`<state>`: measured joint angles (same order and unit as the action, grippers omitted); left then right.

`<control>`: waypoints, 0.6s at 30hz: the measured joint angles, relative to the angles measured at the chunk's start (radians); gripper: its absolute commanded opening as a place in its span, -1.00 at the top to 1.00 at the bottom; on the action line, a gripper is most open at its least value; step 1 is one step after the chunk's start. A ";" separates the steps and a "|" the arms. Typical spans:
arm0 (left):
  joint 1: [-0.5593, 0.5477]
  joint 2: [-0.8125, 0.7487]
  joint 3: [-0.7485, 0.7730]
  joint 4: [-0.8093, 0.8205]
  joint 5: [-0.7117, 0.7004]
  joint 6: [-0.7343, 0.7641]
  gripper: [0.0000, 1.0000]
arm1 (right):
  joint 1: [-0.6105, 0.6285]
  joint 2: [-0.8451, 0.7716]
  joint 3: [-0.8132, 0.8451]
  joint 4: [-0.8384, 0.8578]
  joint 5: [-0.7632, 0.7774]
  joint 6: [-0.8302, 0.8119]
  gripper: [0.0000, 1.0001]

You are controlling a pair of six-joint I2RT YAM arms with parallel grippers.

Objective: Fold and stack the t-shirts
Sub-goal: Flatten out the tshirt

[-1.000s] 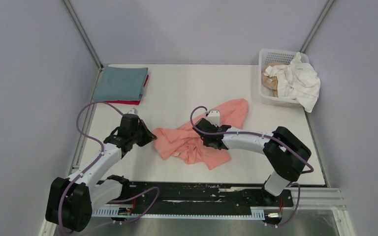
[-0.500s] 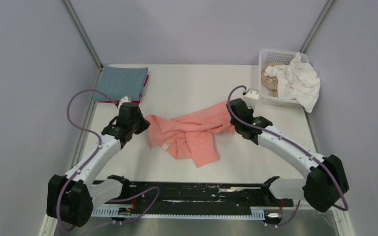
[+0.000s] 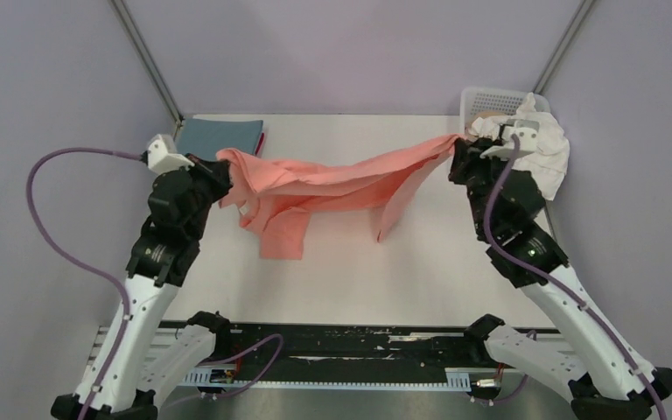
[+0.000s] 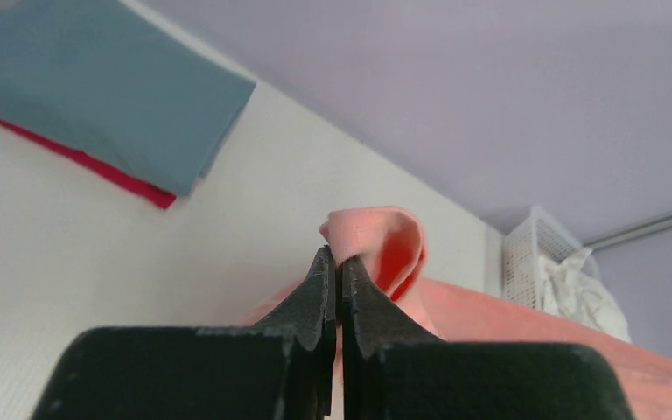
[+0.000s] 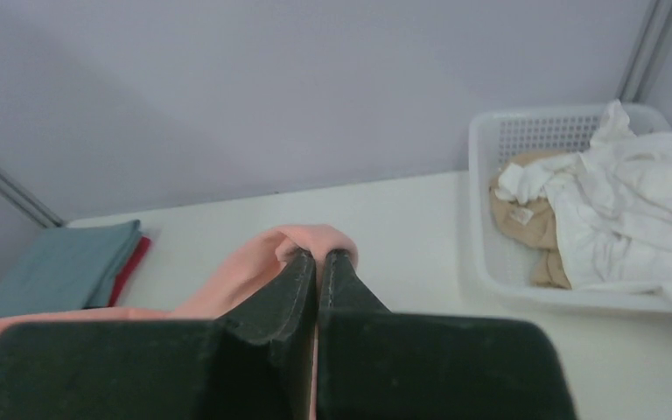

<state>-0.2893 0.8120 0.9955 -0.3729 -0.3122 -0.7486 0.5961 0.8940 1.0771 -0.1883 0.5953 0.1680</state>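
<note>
A salmon pink t-shirt (image 3: 332,184) hangs stretched in the air between my two grippers, its loose parts drooping toward the white table (image 3: 341,280). My left gripper (image 3: 221,178) is shut on its left end; a fold of pink cloth (image 4: 376,245) bulges over the fingertips. At the right end my right gripper (image 3: 458,149) is shut on the shirt (image 5: 315,241), close to the basket. A folded grey-blue t-shirt (image 3: 214,137) lies on a red one (image 4: 79,159) at the back left. White (image 3: 547,144) and tan (image 5: 521,219) t-shirts are in the basket.
The white lattice basket (image 3: 481,96) stands at the back right corner, the white shirt spilling over its right rim. Grey walls and metal frame posts (image 3: 144,57) close in the table on three sides. A black rail (image 3: 341,341) runs along the near edge.
Both arms have risen and spread apart, lifting the pink shirt off the table and pulling it taut. The right gripper closed on the shirt and moved back toward the basket.
</note>
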 measured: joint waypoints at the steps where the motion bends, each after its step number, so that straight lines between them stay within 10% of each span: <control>1: 0.000 -0.033 0.018 0.000 -0.011 0.012 1.00 | 0.000 -0.030 0.015 0.010 -0.024 -0.019 1.00; 18: 0.000 -0.310 0.335 0.114 0.219 0.183 1.00 | 0.000 -0.263 0.353 -0.016 -0.526 -0.088 1.00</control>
<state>-0.2897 0.5018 1.3300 -0.2588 -0.0933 -0.5652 0.5961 0.6308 1.4300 -0.2043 0.0696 0.0799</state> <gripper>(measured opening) 0.009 0.011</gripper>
